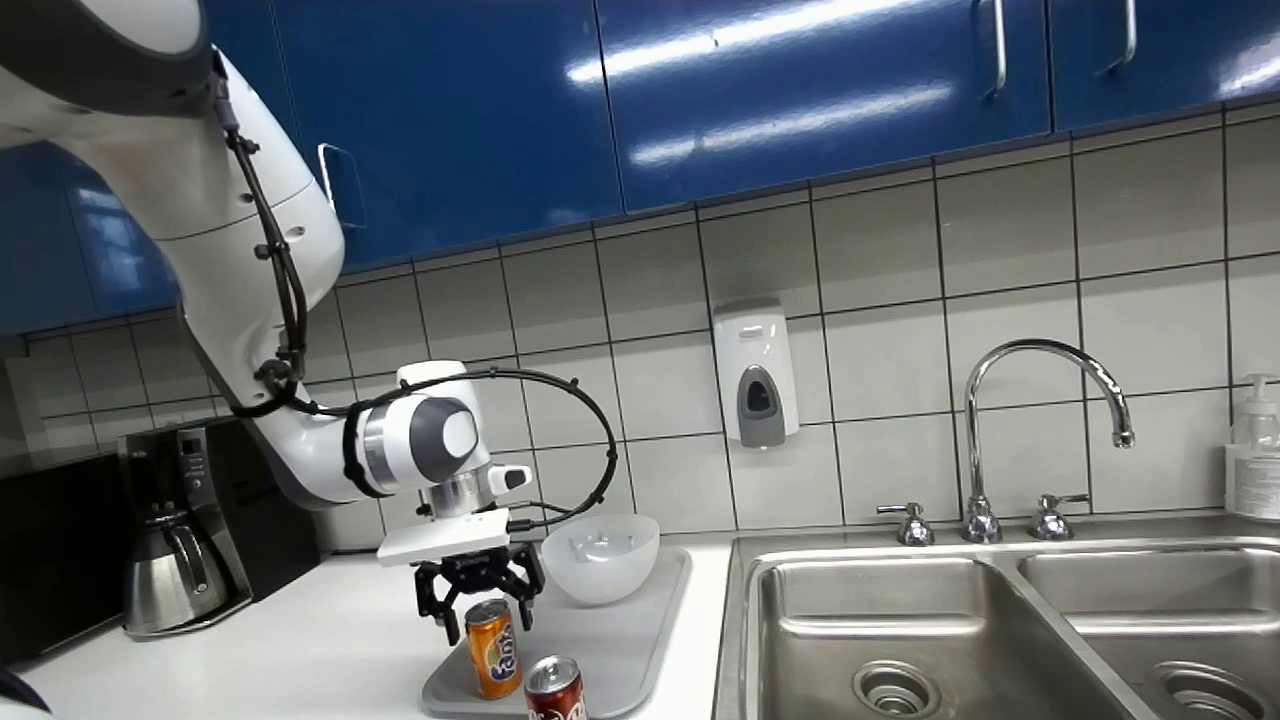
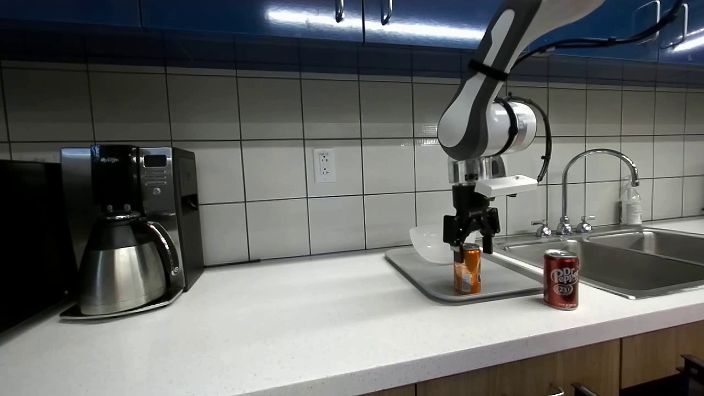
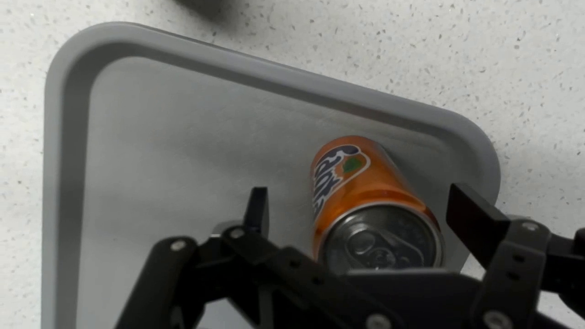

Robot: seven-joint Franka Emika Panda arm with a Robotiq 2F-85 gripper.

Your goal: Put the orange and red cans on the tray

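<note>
The orange can [image 1: 495,660] stands upright on the grey tray [image 1: 640,640], near its front corner. It also shows in an exterior view [image 2: 467,275] and in the wrist view [image 3: 352,178]. My gripper [image 1: 489,627] is low over it, with fingers open on either side of the can's top. In the wrist view [image 3: 361,205] gaps show between both fingers and the can. The red can [image 2: 561,280] stands upright on the counter just outside the tray, towards the sink side. In an exterior view [image 1: 556,695] its lower part is cut off. It is out of the wrist view.
A frosted white bowl [image 1: 600,560] sits at the back of the tray, behind the gripper. The steel sink [image 1: 750,620] with its curved faucet [image 1: 975,430] adjoins the counter [image 2: 308,319]. A coffee maker [image 2: 187,220] stands at the counter's far end. Blue cabinets [image 1: 450,120] hang above.
</note>
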